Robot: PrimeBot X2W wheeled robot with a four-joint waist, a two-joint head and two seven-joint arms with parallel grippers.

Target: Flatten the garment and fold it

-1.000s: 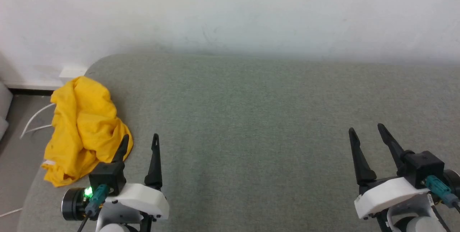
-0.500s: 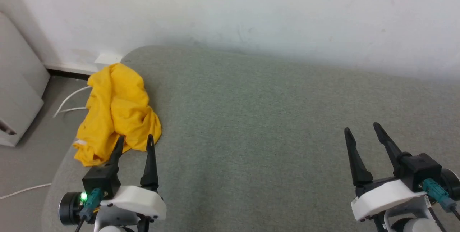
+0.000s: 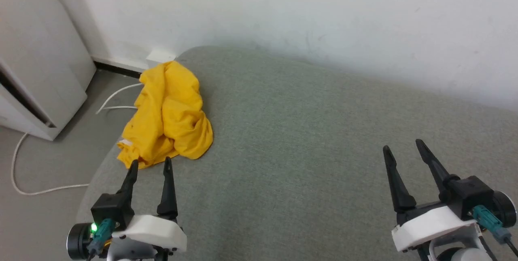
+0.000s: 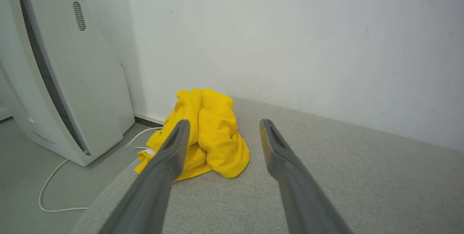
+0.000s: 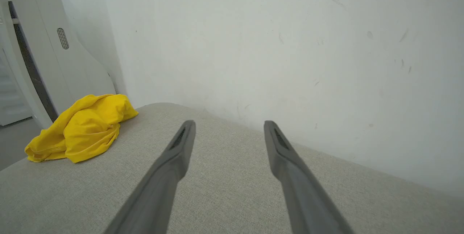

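plain indoor room, reads like a bare home-style room or test space, can't tell which. scuffed white wall (image 3: 283, 6), dark skirting (image 3: 117, 70), small white wall plate (image 3: 160, 56) low down. grey floor (image 3: 48, 160) with a loose white cable (image 3: 48, 190) by a tall white floor appliance (image 3: 36, 62), vent grille (image 4: 79, 16) on its side. grey fabric-covered pad (image 3: 303, 139) with a rounded corner, bed or sofa unclear. crumpled yellow garment (image 3: 170, 111) lying on it.

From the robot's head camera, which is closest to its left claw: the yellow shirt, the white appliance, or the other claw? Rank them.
1. Yellow shirt, just ahead, on the cushion's left edge.
2. White appliance, farther off to the left.
3. Right gripper, far across the cushion.
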